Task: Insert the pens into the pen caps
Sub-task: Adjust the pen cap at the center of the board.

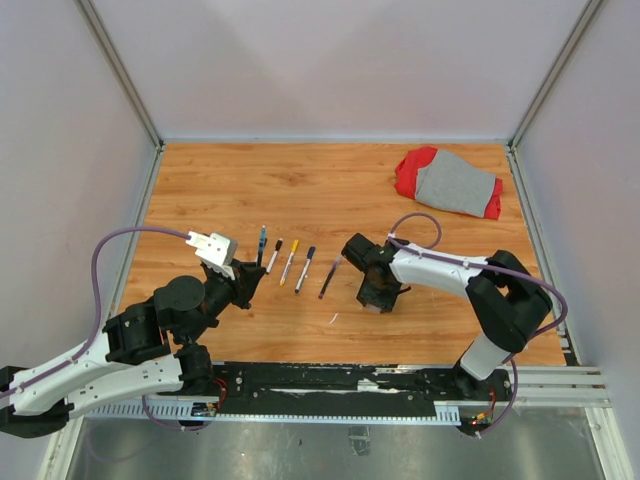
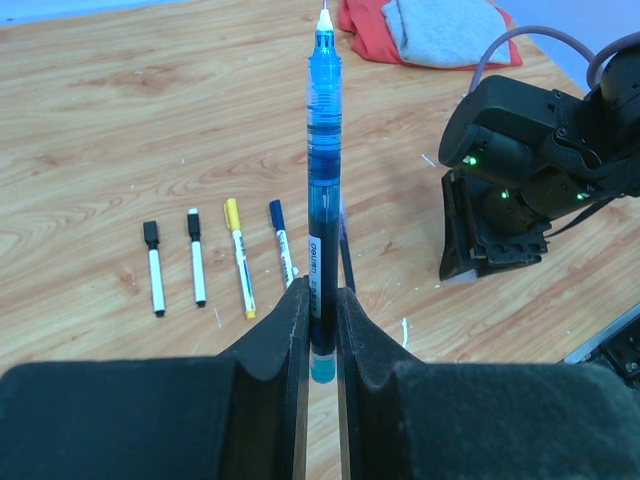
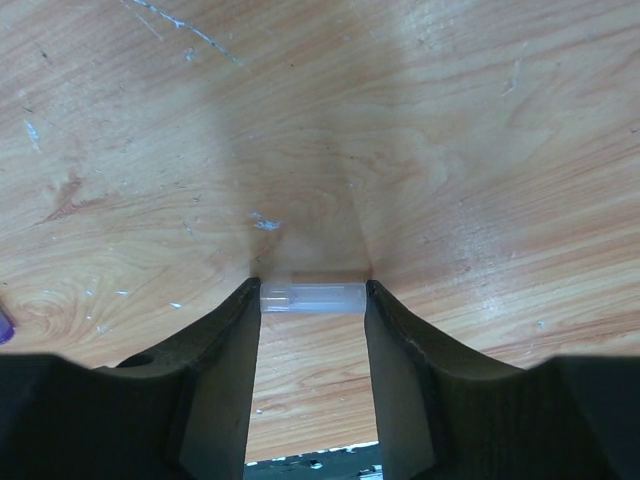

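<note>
One pen is up: the left gripper point(image 2: 322, 300) has the long translucent blue plastic pen point(image 2: 322, 170) pinched between its black fingers point(image 2: 275, 340), low on the barrel near the tail, white tip upright. Four short white-barrelled marker pens point(image 2: 239, 258) lie in a row on the wooden worktop point(image 1: 250, 190), left of centre and toward the near edge, with a thin dark pen point(image 1: 330, 277) just right of them.

Over on the right, the right gripper point(image 3: 312, 300) is down on the boards. A tiny clear plastic pen cap point(image 3: 312, 297) lies crosswise between its pads, which meet both ends. How firmly they bite, I cannot tell.

That blue pen looks light, stiff and smooth. Held so low, its tip could wander, and the fine point seems delicate. The clear cap looks lighter yet, thin-walled and slick, likely to roll or squirt free. Pinched end to end, its mouth is covered, so a hold across its sides would serve better.
</note>
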